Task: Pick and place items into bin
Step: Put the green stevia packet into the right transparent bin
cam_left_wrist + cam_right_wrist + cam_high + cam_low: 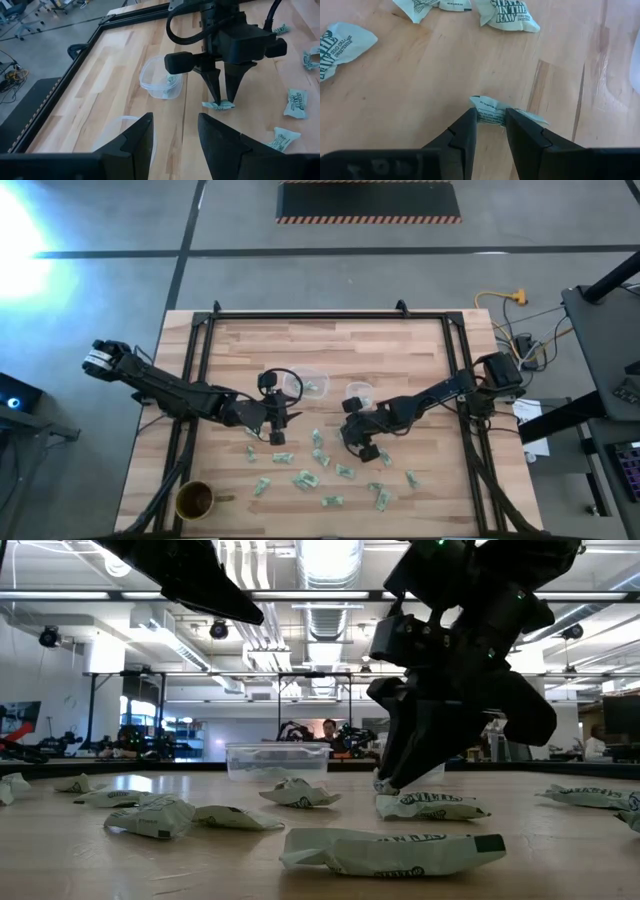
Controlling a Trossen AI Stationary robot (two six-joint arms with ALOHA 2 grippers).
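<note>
A packet (491, 114) pinched at its edge by the right gripper (490, 131) could slip free when lifted; the left gripper (175, 131) hovers spread.

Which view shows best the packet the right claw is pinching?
Right wrist view: the packet fills the gap in the right claw, print readable. Left wrist view shows it smaller, under the fingertips on the table. Low view glimpses its edge; in high view the claw hides it.
</note>
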